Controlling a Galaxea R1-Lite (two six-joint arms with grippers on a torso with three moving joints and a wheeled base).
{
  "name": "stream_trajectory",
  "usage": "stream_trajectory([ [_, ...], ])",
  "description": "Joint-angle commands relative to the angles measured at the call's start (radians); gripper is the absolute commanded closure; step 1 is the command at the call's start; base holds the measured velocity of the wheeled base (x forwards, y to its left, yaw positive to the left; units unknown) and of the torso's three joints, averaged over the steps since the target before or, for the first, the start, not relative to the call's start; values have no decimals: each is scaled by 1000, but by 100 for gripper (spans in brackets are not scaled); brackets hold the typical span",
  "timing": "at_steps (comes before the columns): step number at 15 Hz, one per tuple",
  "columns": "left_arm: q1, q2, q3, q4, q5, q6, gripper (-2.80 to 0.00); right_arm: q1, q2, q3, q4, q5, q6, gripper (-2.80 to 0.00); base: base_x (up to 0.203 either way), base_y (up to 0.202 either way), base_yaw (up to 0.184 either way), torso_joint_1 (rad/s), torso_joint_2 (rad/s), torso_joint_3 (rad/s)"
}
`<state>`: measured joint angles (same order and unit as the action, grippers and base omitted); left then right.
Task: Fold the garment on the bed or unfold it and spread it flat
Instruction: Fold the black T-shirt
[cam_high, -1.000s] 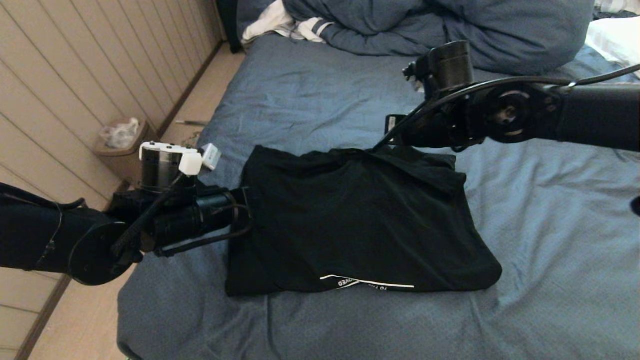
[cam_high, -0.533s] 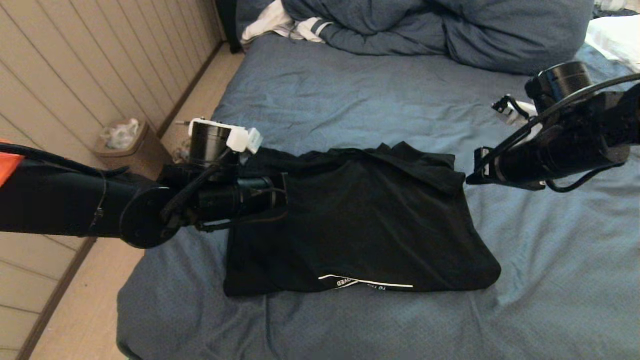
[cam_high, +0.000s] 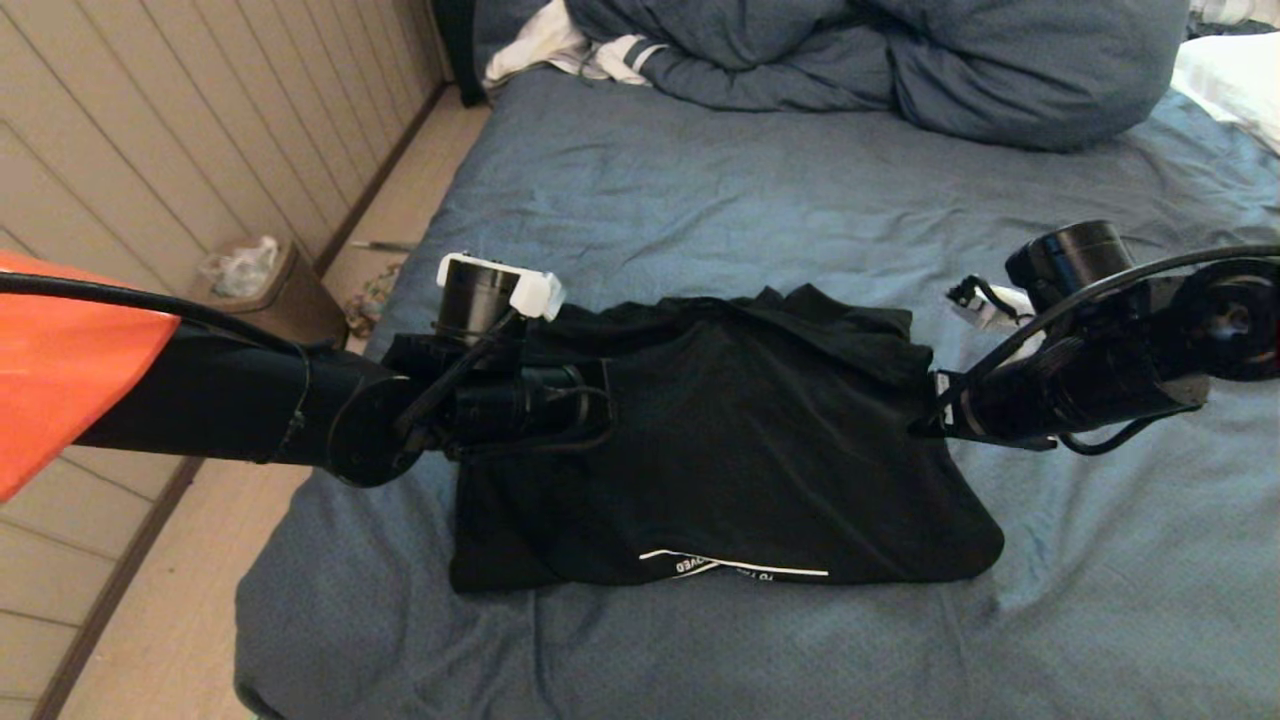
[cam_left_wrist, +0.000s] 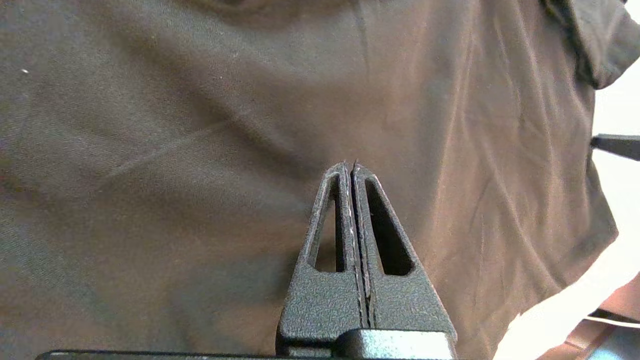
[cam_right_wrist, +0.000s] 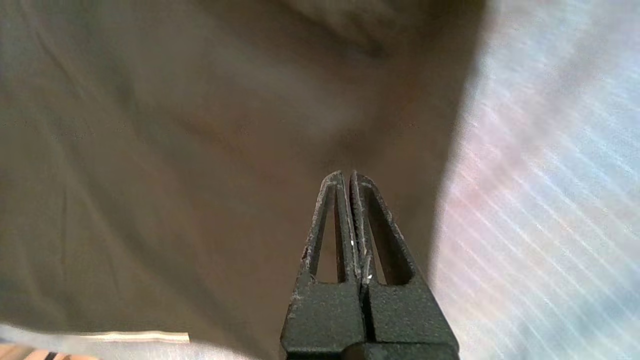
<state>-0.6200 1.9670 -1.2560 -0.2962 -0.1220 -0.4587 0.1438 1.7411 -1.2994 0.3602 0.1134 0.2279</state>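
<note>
While it lies folded into a rough rectangle on the large bed with the wrinkled slate-blue sheet (cam_high: 700, 200), the black short-sleeved T-shirt (cam_high: 720, 450) shows a thin white printed line and lettering along its 6 o'clock edge. At the shirt's 9 o'clock edge the left gripper (cam_left_wrist: 350, 167) reaches in over the fabric, its jaws pressed together with nothing between them. At 3 o'clock the right gripper (cam_right_wrist: 347, 175) points at the opposite edge, where cloth meets sheet, its jaws likewise closed and empty. Toward 12 o'clock a bulky blue-grey duvet (cam_high: 900, 60) is heaped at the head of the bed, with a white cloth with dark stripes (cam_high: 560, 45) at 11 o'clock beside it.
</note>
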Motion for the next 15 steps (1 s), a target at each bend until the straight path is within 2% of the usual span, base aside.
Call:
stream_trajectory([
  [1,0,9,0,-3,-1,-3,0,-1,41,-6,-33,-7,1,0,0,0,0,0,0,0],
  [4,0,9,-2,-4,-1,-3,0,-3,95,-61,-95,-30,2,0,0,0,0,0,0,0],
  [7,0,10,-7,-3,-1,-1,0,1,152,-160,-102,-55,1,0,0,0,0,0,0,0],
  [12,-7,27,-12,-4,-1,0,0,0,260,-395,-94,-80,-1,0,0,0,0,0,0,0],
  [15,-7,33,-20,-2,-1,0,0,0,335,-521,-92,-133,-1,0,0,0,0,0,0,0],
])
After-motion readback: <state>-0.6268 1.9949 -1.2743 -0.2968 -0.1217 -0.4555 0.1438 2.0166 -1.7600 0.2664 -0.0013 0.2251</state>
